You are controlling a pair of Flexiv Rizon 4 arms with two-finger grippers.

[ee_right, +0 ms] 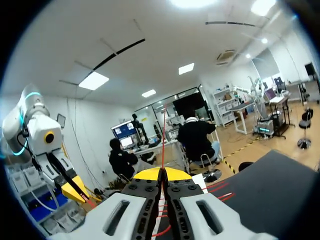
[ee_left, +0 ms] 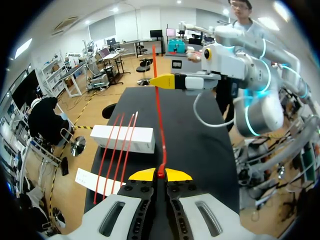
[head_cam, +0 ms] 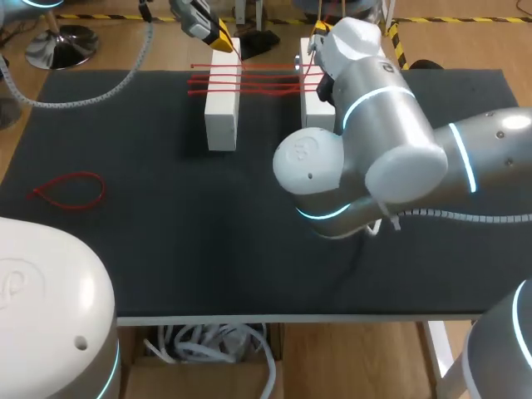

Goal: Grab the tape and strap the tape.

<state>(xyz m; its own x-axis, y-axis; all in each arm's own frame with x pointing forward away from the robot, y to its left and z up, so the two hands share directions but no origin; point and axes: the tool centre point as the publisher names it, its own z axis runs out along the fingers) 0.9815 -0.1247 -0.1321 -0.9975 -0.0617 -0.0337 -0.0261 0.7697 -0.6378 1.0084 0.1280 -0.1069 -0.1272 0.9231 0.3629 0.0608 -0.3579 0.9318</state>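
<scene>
Head view, table (head_cam: 166, 249), black top.

- 9 o'clock: red loop (head_cam: 68, 189) lies flat on the cloth, teardrop shape. Its long axis runs 9 to 3, narrow end toward 9. It is well apart from everything else.
- 11 o'clock: left gripper (ee_left: 161, 174) hangs over the far end of the left white block (head_cam: 222, 116). In its own wrist view the yellow tips are pressed together on the red tape (ee_left: 159, 125), pinching its near end.
- From that pinch the tape runs in a slack, sagging curve to 12 o'clock, where it reaches the other arm's yellow tips. A short length carries on past them.
- 12 o'clock: the two white blocks stand side by side with a gap between them, their long axes running 12 to 6.
- Laid strands (head_cam: 258, 79) cross the gap from block top to block top, several in number and roughly parallel. Their axis is 9 to 3, square to the blocks.
- Right white block (head_cam: 312, 110) is partly hidden behind the right arm.
- 1 o'clock: right gripper (ee_right: 161, 173) is at the far end of the right block. In its wrist view the tips are closed on the tape, a thin red line rising from between them toward 12.
- In the head view the held tape lies along 9 to 3 between the two grippers, at the far end of the blocks.
- 3 to 5 o'clock: the right arm's body comes in over the table.
</scene>
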